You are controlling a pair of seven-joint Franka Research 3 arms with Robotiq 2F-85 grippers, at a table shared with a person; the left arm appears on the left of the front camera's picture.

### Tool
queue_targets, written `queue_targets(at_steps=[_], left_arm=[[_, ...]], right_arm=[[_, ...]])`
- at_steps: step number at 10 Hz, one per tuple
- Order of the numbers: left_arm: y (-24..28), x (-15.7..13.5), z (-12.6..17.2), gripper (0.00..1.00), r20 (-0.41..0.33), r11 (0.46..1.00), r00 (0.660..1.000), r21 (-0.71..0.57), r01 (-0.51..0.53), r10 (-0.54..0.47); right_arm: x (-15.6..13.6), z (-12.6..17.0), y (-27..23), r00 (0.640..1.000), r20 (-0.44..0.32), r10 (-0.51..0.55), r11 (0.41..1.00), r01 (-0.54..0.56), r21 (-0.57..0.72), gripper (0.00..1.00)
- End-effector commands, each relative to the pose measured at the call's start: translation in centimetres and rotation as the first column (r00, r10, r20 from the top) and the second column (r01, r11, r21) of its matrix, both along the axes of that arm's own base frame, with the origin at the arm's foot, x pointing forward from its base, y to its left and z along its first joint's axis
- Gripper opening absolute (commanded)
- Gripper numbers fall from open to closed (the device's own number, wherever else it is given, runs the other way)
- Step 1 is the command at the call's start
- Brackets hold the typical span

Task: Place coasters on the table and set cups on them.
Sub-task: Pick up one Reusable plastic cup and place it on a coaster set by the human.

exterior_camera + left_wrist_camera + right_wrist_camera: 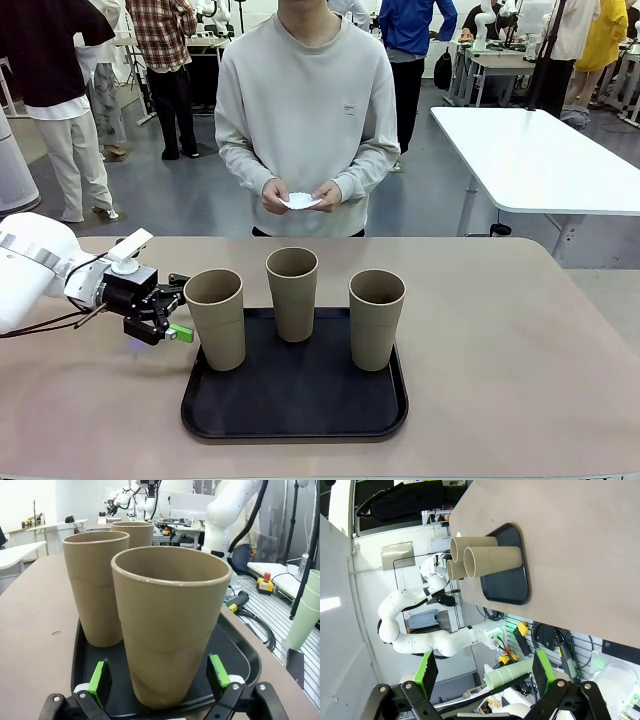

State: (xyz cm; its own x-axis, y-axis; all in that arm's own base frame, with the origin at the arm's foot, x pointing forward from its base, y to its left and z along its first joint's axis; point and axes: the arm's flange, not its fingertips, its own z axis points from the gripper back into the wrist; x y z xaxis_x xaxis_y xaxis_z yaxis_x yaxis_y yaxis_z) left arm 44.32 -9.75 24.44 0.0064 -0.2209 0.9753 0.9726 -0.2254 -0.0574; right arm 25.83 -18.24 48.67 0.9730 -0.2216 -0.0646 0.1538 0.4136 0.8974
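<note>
Tan-brown tumblers first: all three cups (292, 292) stand upright on the black tray (290, 405), and none is on the bare table (520, 340) yet. One sits at the tray's left edge, the middle one is farther back, and the third is over on the right. The coasters (299, 202) aren't down either. They're a small white bunch pinched between the person's hands (275, 195) at the far edge of the table, and I can't tell how many are in it.

The left gripper (182, 308) is low beside the left cup with its jaws spread wide. In the left wrist view the green pads (98, 679) stand on either side of that cup's lower part with a gap on both sides, so nothing's grabbed. The right gripper (482, 672) is spread wide too and holding nothing, well away from the table and looking at it from off to the side.

My read on progress: basically zero steps finished. The coasters need to land on the table, then each cup has to come off the tray and onto one. The left cup looks like first up, though there's no coaster laid for it.
</note>
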Motion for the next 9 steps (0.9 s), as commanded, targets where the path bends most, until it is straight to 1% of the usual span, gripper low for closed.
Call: queue_targets(at_steps=[1,7,9], left_arm=[[-0.5,0.1,-0.4,1.0,0.024,0.999,0.999,-0.009,0.036,-0.035],[-1.6,1.0,-1.1,1.0,0.037,0.999,0.998,-0.003,0.051,-0.051],[-2.7,1.0,-1.2,1.0,0.035,0.997,0.996,0.001,0.079,-0.079]], right_arm=[[0.2,0.0,-0.1,1.0,0.021,0.001,1.0,-0.001,0.011,1.0],[0.2,0.0,-0.1,1.0,0.021,0.001,1.0,-0.001,0.011,1.0],[0.2,0.0,-0.1,1.0,0.021,0.001,1.0,-0.001,0.011,1.0]])
